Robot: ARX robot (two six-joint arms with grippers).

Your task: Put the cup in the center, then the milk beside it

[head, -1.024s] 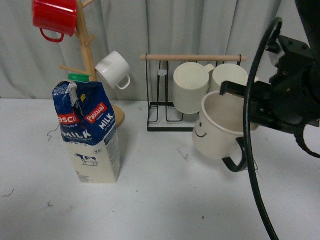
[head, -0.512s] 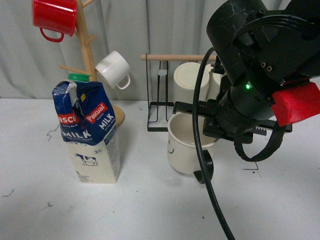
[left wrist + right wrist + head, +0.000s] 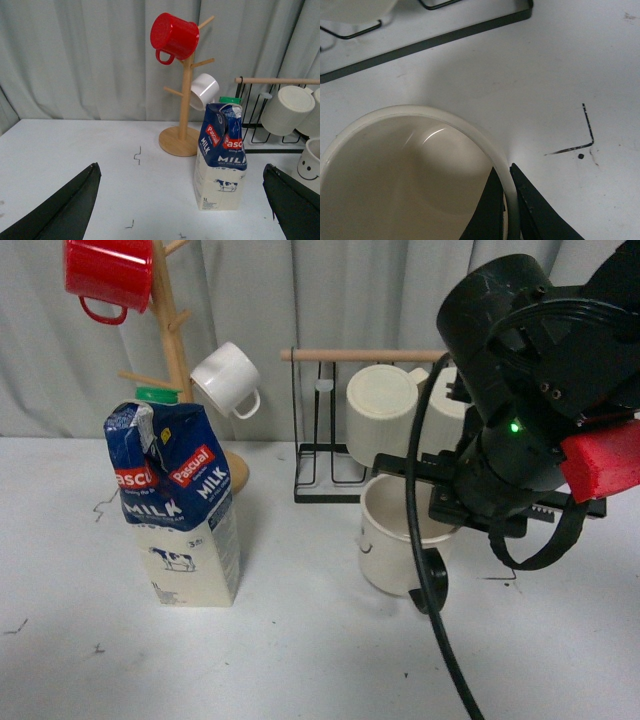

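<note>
The right claw (image 3: 510,172) is clamped over the rim of the wide cream enamel mug (image 3: 395,540) with a black handle, holding it upright for a level set-down near the centre of the white counter (image 3: 300,660). The blue-and-cream milk carton (image 3: 180,510) stands well apart at its 9 o'clock, in front of the left claw (image 3: 180,166), which is spread wide and empty.

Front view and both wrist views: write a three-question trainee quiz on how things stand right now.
1. True or false: the right gripper is clamped on the rim of the cup.
2. The highest mug on the mug tree is: A) white B) red C) cream.
3. Fill in: the milk carton has a ____ cap.

Key: 1 true; 2 B; 3 green.
</note>
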